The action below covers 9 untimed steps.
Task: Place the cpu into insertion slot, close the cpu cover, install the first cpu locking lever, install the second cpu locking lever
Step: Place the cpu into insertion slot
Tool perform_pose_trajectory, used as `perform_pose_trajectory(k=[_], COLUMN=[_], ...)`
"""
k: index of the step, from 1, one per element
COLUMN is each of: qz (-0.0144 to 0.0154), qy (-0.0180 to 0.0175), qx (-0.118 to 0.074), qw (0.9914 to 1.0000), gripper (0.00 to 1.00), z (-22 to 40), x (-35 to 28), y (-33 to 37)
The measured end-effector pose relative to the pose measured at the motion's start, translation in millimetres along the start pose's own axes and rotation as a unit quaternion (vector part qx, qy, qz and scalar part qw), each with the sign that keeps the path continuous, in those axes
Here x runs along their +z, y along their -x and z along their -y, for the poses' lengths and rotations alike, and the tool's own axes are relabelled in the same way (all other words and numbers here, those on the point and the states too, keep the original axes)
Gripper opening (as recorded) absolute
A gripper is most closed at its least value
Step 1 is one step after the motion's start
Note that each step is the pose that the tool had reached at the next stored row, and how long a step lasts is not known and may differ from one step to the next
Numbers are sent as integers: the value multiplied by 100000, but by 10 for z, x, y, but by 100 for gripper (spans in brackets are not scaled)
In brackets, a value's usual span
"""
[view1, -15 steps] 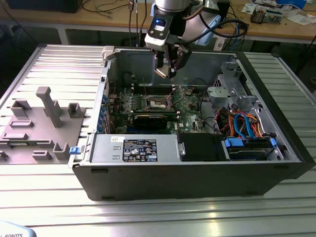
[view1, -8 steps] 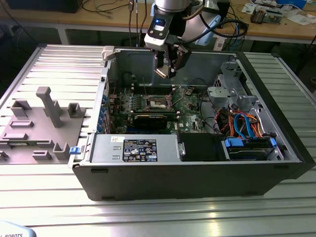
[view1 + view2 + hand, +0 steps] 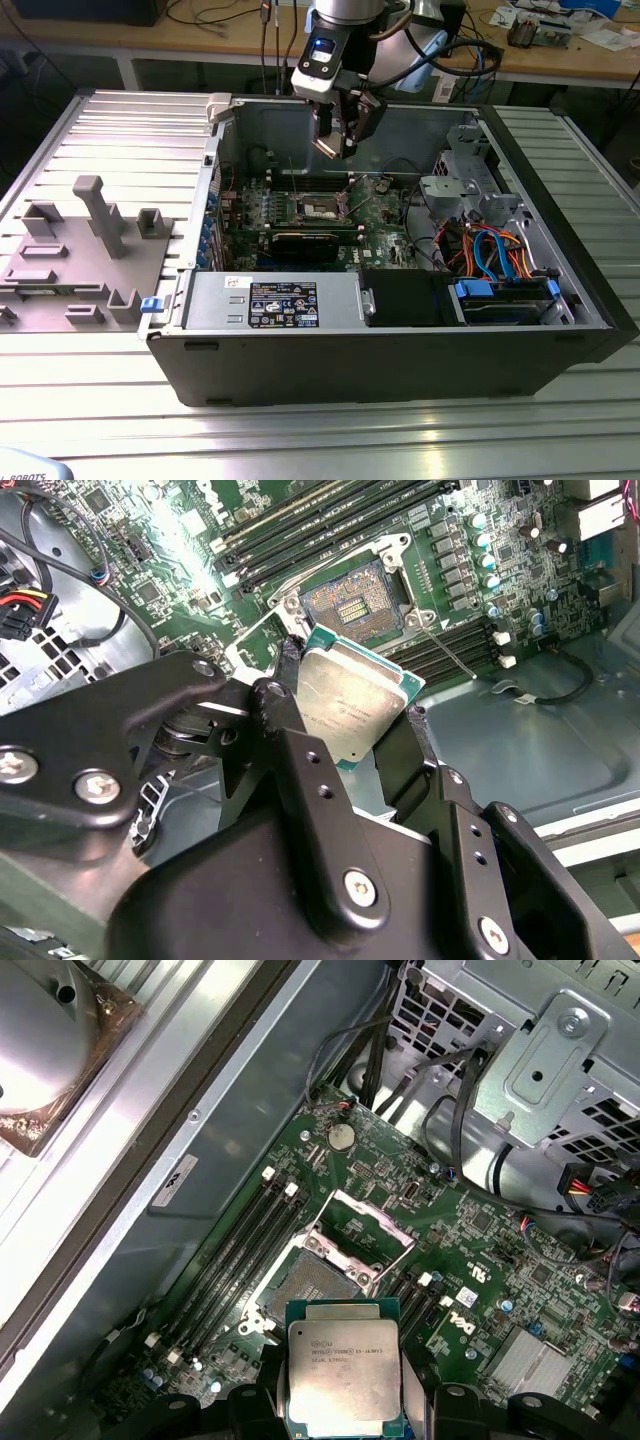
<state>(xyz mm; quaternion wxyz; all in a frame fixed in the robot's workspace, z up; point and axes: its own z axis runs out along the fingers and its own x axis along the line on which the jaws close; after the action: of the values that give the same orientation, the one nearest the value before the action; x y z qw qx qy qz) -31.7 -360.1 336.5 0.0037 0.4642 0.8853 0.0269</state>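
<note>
The gripper hangs over the open computer case, holding the cpu above the insertion slot.

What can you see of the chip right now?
The chip is a flat square with a silver-grey metal top that bears print, and a green edge all round. It sits in the pincer, whose black fingers press on two opposite sides. It hangs above the green board, apart from the open socket, with its metal top towards both wrist cameras. Its underside is hidden.
</note>
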Motion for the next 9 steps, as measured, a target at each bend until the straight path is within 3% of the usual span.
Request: perform_pose_trajectory(k=[9], qz=[34], qy=[12], qx=[649], qw=[99998], gripper=[54], z=[0], x=[0], y=[0])
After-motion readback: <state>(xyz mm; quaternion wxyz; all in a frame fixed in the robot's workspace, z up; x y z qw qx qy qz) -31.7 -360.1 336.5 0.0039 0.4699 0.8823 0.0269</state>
